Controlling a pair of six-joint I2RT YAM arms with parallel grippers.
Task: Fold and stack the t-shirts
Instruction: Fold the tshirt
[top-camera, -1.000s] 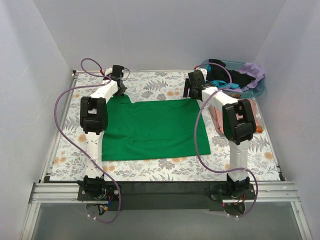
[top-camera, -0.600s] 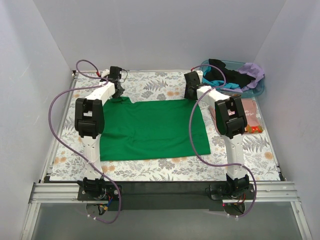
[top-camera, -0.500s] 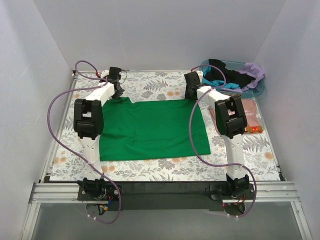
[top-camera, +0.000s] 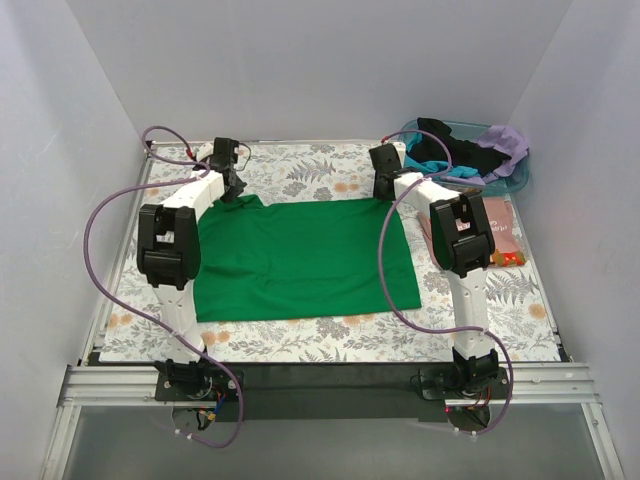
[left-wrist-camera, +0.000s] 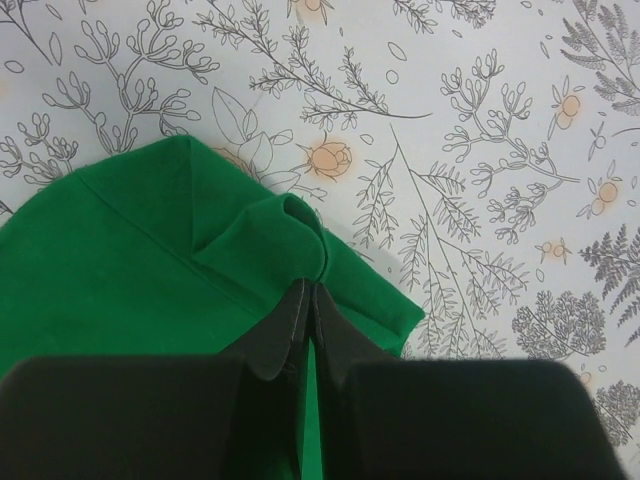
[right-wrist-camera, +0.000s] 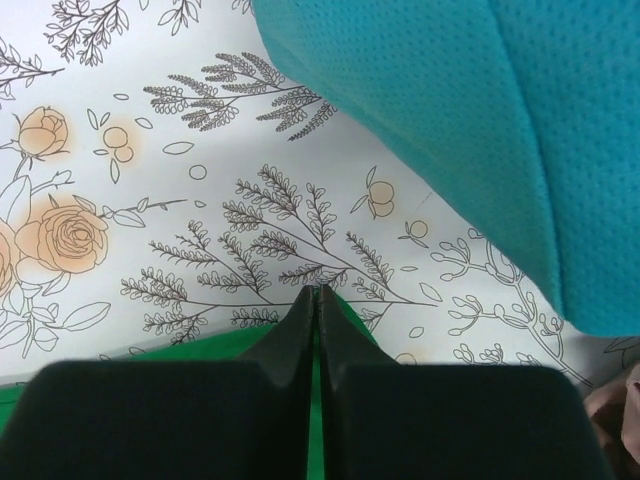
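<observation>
The table (top-camera: 300, 172), floral-patterned, carries all items; the green t-shirt (top-camera: 300, 262) lies spread flat at its centre, near hem toward 6 o'clock, far edge toward 12 o'clock.

The bin (top-camera: 518, 181) stands at the table's 2 o'clock corner and holds a heap of black, teal and lavender shirts; the salmon-pink t-shirt (top-camera: 503, 228) lies just beside it at 3 o'clock, partly behind the right arm, apart from the green one.

Left tool (left-wrist-camera: 308, 300): fingers pressed together on a raised pleat of green cloth at the shirt's 11 o'clock corner; the cloth bunches just beyond the tips. Right tool (right-wrist-camera: 317, 298): fingers likewise closed, tips at the edge of the 1 o'clock corner, green cloth showing on both sides of them; a firm hold is probable, not certain.

Step in hand, by judgement: first fold of the green t-shirt, both far corners pinched. Next move: raise both corners together at equal height; carry them toward 6 o'clock; lay the far edge partway across the shirt, short of the near hem. Keep both arms level; uneven travel would skew the fold.
</observation>
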